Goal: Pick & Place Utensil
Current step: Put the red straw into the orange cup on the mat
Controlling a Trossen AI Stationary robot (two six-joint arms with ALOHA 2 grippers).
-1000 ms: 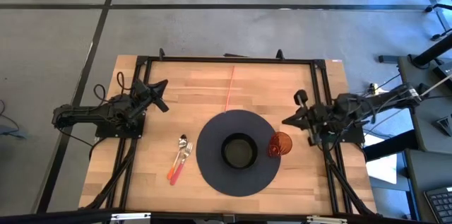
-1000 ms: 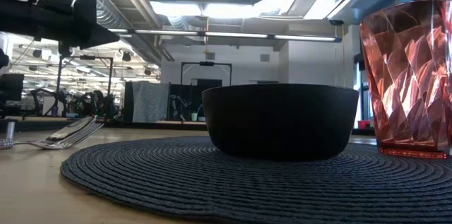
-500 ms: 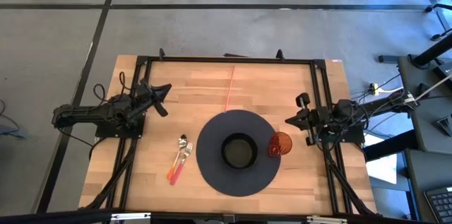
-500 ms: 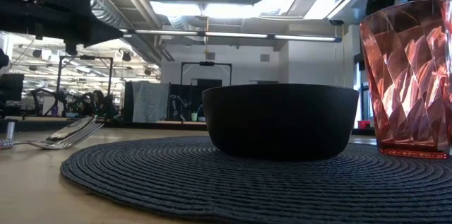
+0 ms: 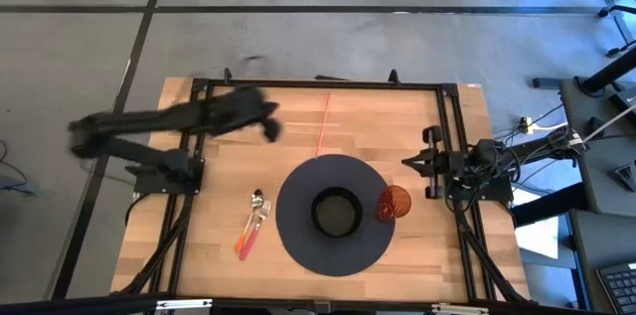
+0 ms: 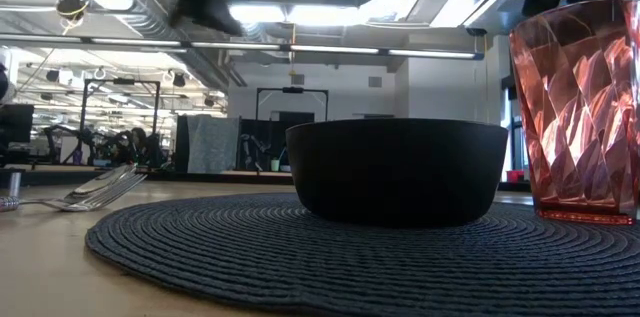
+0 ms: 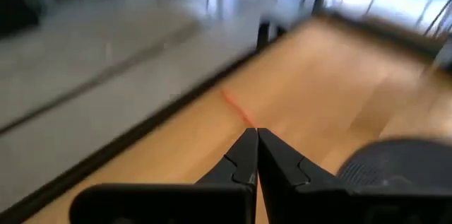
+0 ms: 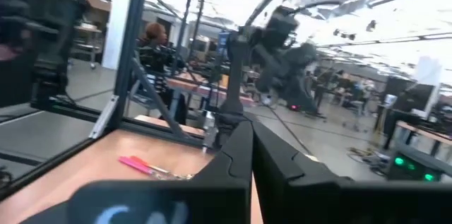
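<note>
A spoon and a fork [image 5: 253,224] with pink-orange handles lie side by side flat on the wooden table, left of a round dark placemat [image 5: 298,245]. A dark bowl [image 5: 336,213] stands on the mat's middle, and a red faceted cup [image 5: 395,203] stands at its right edge. My left gripper [image 5: 270,121] is shut [image 7: 254,139], raised above the table's far-left part and far from the utensils. My right gripper [image 5: 409,164] is shut [image 8: 251,131], hovering at the right side beyond the cup. The low view shows the utensils [image 6: 95,189], bowl [image 6: 398,170] and cup [image 6: 580,107].
A black frame [image 5: 318,84] runs around the table's far, left and right sides. A red tape line [image 5: 324,124] marks the far middle of the wood. Bare wood lies between the utensils and the left rail. A person [image 8: 152,44] sits far off in the room.
My left arm has risen from its rest at the left edge and swung fast toward the table's far middle, blurred in motion, its gripper still shut. My right arm has drawn back slightly toward the right edge. The utensils, bowl and cup have stayed put.
</note>
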